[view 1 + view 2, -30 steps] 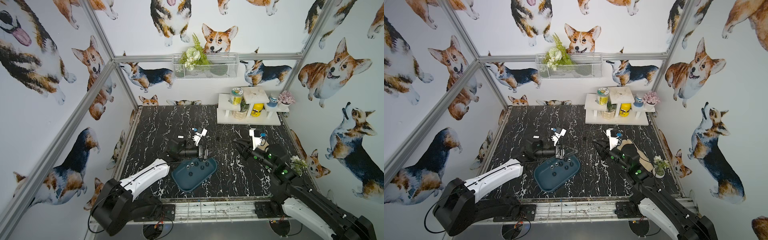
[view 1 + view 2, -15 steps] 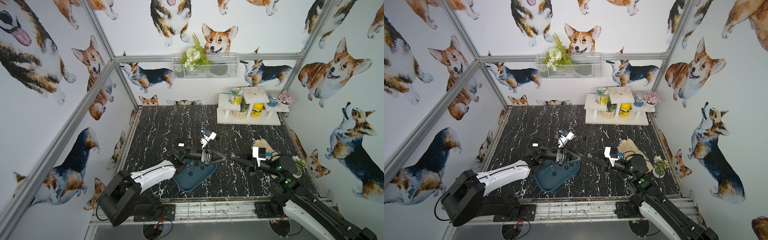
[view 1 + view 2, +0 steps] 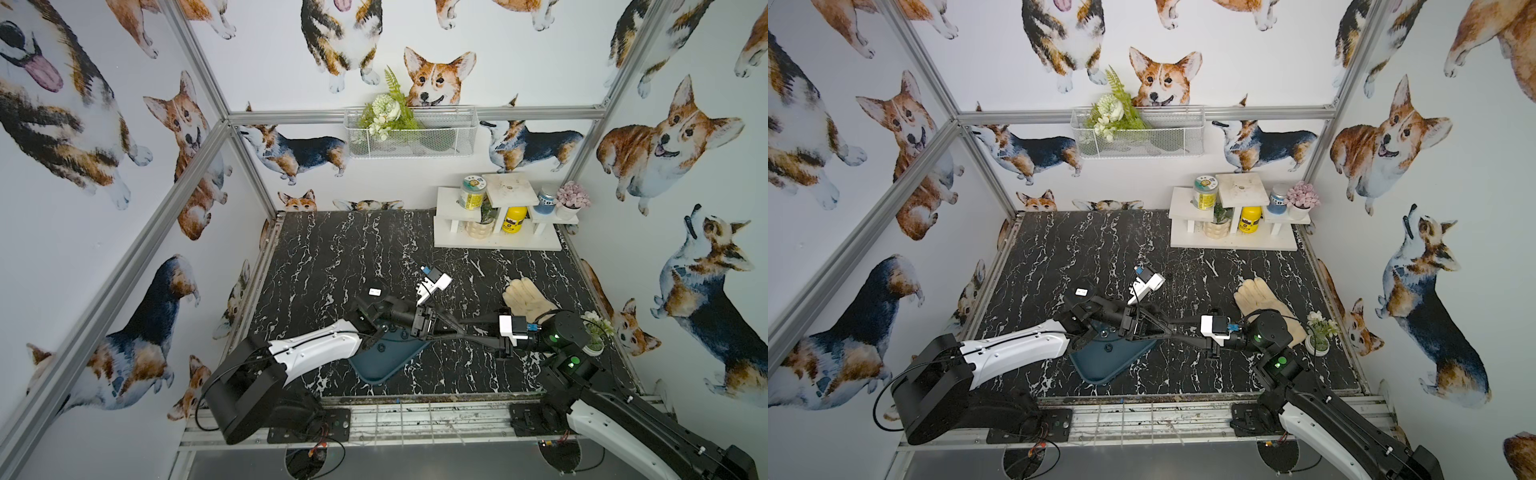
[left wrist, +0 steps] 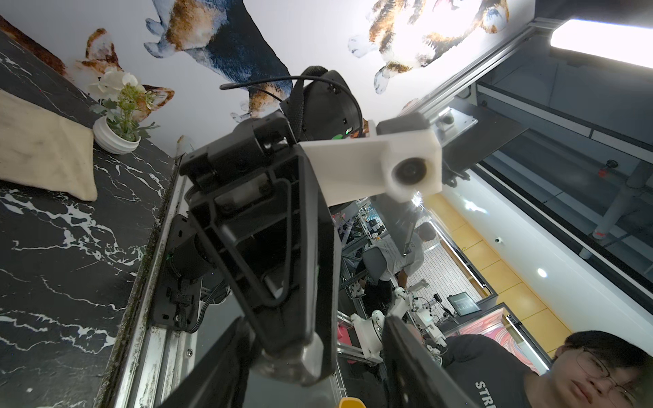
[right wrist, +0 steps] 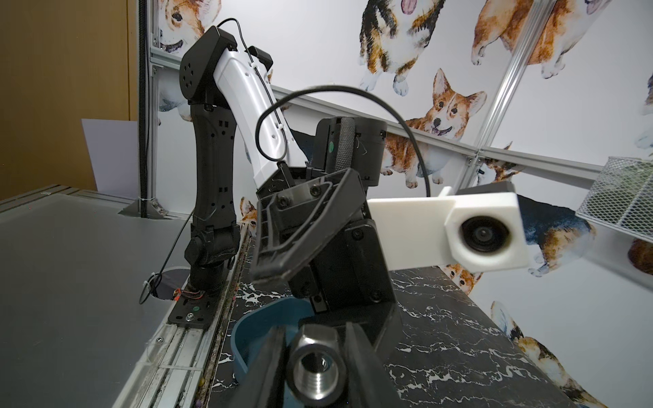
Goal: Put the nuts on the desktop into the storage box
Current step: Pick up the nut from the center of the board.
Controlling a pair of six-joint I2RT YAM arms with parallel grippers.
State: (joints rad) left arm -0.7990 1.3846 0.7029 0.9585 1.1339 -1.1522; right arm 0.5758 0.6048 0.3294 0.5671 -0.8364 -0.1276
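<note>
A shiny silver nut (image 5: 315,367) sits clamped between the fingers of my right gripper (image 5: 312,330), which points left, level over the desktop (image 3: 332,257). In the left wrist view the same nut (image 4: 300,356) lies between the two spread fingers of my left gripper (image 4: 314,319). One finger is close beside it and a gap shows at the other. In a top view both grippers meet at the right end of the teal storage box (image 3: 382,361), left gripper (image 3: 455,328) facing right gripper (image 3: 440,334). The arms hide most of the box's inside.
A cream work glove (image 3: 528,299) lies on the desktop behind the right wrist, next to a small white flower pot (image 3: 594,336). A white stepped shelf (image 3: 494,241) with jars stands at the back right. A wire basket (image 3: 411,137) hangs on the back wall.
The right gripper swung to point left and came toward the box with the nut. The left gripper moved right off the box to meet it, and its jaws narrowed around the nut.
</note>
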